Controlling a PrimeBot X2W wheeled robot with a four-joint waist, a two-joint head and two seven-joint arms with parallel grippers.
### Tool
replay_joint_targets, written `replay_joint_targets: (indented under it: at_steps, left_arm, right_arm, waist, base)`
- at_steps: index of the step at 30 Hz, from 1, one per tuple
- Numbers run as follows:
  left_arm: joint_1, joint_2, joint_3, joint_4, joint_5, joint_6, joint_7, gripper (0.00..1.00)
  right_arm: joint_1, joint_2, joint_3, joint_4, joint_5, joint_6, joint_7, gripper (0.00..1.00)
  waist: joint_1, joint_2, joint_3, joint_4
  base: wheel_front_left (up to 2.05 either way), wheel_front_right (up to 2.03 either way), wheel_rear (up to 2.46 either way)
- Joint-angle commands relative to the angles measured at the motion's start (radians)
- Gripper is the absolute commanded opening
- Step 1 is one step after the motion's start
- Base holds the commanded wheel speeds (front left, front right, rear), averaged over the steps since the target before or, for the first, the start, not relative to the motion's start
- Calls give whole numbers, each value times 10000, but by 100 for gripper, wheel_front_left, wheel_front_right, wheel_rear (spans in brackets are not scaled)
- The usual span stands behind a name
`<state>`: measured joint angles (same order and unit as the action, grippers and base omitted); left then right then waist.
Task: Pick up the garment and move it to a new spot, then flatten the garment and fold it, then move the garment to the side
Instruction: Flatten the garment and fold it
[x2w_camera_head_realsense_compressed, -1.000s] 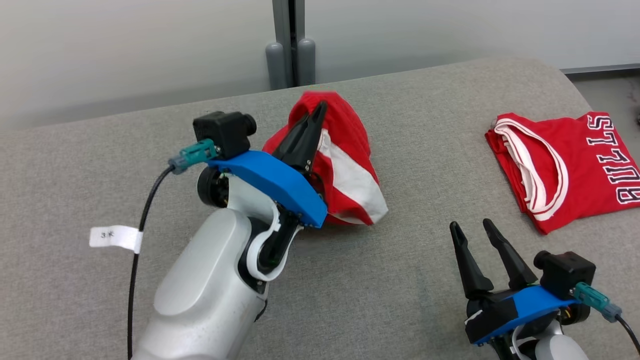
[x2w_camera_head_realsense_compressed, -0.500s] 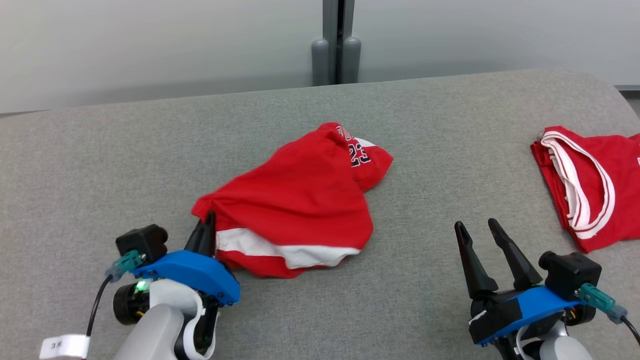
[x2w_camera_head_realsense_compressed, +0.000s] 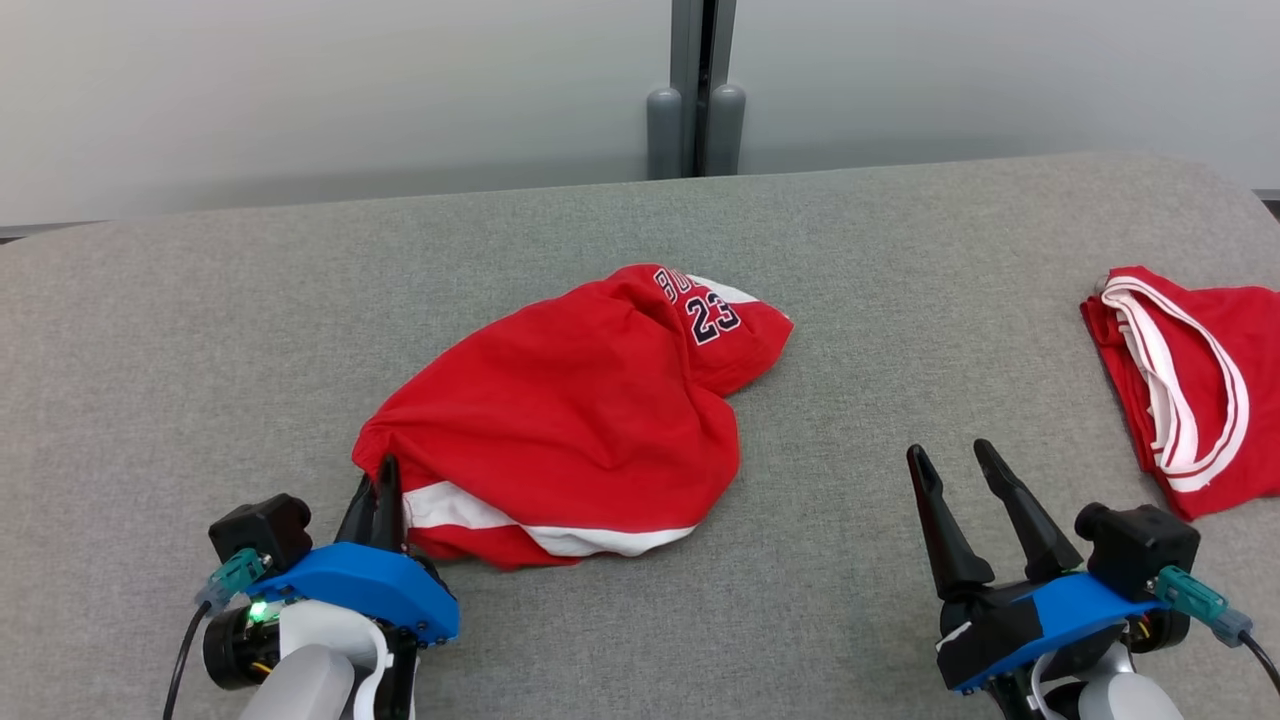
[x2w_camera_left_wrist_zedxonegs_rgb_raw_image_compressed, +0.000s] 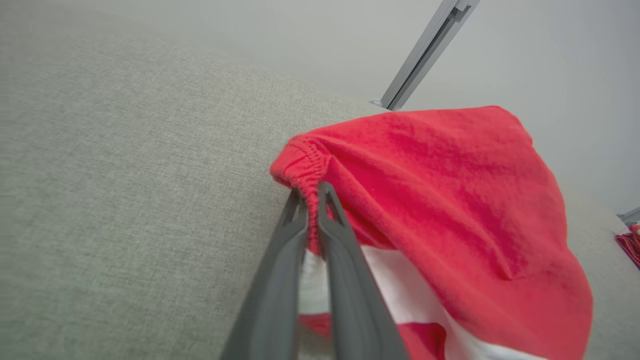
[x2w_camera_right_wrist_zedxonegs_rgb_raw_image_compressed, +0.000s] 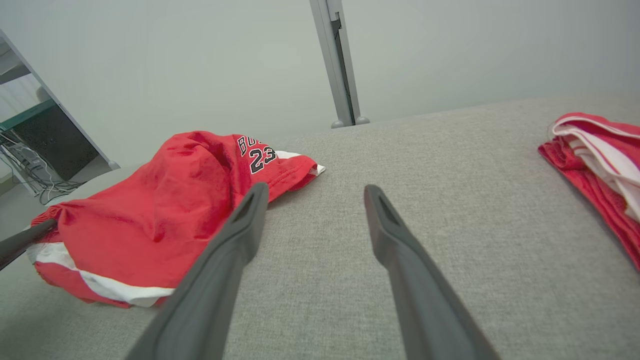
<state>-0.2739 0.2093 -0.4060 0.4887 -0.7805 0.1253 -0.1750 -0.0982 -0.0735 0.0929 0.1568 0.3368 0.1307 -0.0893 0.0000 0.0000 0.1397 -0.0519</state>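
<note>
The left gripper (x2w_camera_head_realsense_compressed: 383, 473) is pinching shut on the gathered waistband of the red garment (x2w_camera_head_realsense_compressed: 570, 400), lying crumpled mid-surface on the grey table top, while the right gripper (x2w_camera_head_realsense_compressed: 950, 450) is holding its fingers spread, grasping nothing.

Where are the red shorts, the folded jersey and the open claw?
red shorts (x2w_camera_head_realsense_compressed: 580, 400), head view, middle of the red fabric.
folded jersey (x2w_camera_head_realsense_compressed: 1255, 325), head view, red part beside the white trim.
right gripper (x2w_camera_head_realsense_compressed: 950, 452), head view, midway between its fingertips.
</note>
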Motion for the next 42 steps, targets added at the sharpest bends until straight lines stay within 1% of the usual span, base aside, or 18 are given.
replay_joint_targets:
  at_steps: [1, 2, 7, 12, 15, 18, 21, 24, 30, 33, 36, 39, 42]
  left_arm:
    - [58, 80, -67, 8, 106, -100, -83, 89]
    - [84, 112, -105, 15, 121, -173, -139, 100]
    - [237, 414, -105, -74, 327, -504, -471, 100]
    - [411, 811, 102, -502, 666, -802, -802, 100]
    - [560, 1041, 395, -961, 1101, -895, -896, 100]
    - [698, 1127, 897, -1682, 1784, -982, -900, 100]
    - [961, 1131, 1328, -2239, 2525, -1121, -905, 100]
    - [1298, 1009, 1662, -2411, 3009, -1234, -907, 100]
    - [1712, 746, 2012, -2314, 3447, -1368, -909, 100]
    - [1736, 603, 2137, -2226, 3545, -1497, -909, 100]
    - [1674, 503, 2222, -2167, 3626, -1599, -910, 100]
    - [1544, 401, 2269, -2134, 3726, -1716, -910, 100]
    - [1419, 307, 2329, -2124, 3818, -1824, -910, 100]
  right_arm:
    - [65, -21, -18, 12, 21, 1, -5, 100]
    - [77, -36, -32, 9, 30, 1, -4, 100]
    - [166, -97, -148, -24, 32, 1, 23, 100]
    - [270, -120, -290, -89, -17, 1, 44, 100]
    - [349, -110, -370, -138, -51, 1, 65, 100]
    - [430, -87, -434, -177, -74, 1, 90, 100]
    - [416, -70, -420, -187, -88, 1, 120, 100]
    - [450, -56, -392, -148, -93, 1, 135, 100]
    - [489, -105, -324, -18, -101, 1, 232, 100]
    - [179, -152, -184, 45, -139, 1, 385, 100]
    - [-257, -89, -146, 328, -48, 1, 930, 100]
    - [-1018, 8, -200, 836, -129, 1, 1909, 100]
    - [-1799, 109, -213, 1631, -265, 1, 2977, 100]
  waist:
    - [0, 0, -17, 14]
    - [0, 0, -37, 34]
    - [0, 0, -169, 180]
    - [0, 0, -306, 359]
    - [0, 0, -377, 477]
    - [0, 0, -429, 593]
    - [0, 0, -480, 664]
    - [0, 0, -554, 689]
    - [0, 0, -646, 752]
    - [0, 0, -641, 800]
    - [0, 0, -590, 833]
    - [0, 0, -484, 897]
    - [0, 0, -307, 1017]
  base:
    - [0, 0, 0]
    - [0, 0, 0]
    - [0, 0, 0]
    - [0, 0, 0]
    - [0, 0, 0]
    - [0, 0, 0]
    - [0, 0, 0]
    - [0, 0, 0]
    - [0, 0, 0]
    - [0, 0, 0]
    - [0, 0, 0]
    - [0, 0, 0]
    - [0, 0, 0]
